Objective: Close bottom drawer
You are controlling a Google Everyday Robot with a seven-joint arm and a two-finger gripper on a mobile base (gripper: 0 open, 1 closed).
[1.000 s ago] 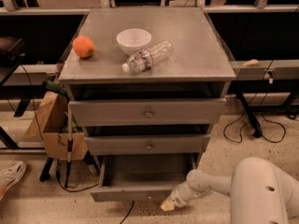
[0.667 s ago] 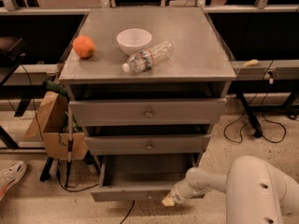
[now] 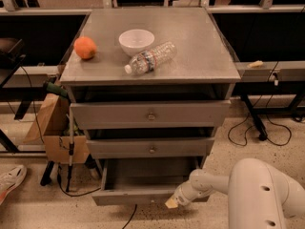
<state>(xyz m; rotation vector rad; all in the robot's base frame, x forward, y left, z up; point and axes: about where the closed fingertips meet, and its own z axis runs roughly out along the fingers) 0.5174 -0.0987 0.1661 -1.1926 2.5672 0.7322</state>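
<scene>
the gripper sits low in the frame at about 6 o'clock. it is at the end of the white arm, which reaches in from the robot's body at 4 o'clock. over the last second its yellowish tip has crept a little up and toward 9 o'clock, so it now lies against, or just at, the front panel of the bottom drawer, on the panel's 3 o'clock part. whether the gripper is parted or closed i cannot tell.

the bottom drawer itself has hardly shifted. it is still pulled well out toward the camera, with its shallow tray open to view under the middle drawer. i judge the approach is over and the push is only starting, so almost all of the closing travel is left. because the contact is off-centre, the drawer may skew as it slides.

above, toward 12 o'clock, the middle drawer and the top drawer look partly pulled out.

farther back, on the cabinet top, a plastic bottle lies on its side. a white bowl stands just behind it, and an orange sits apart at 10 o'clock.
</scene>
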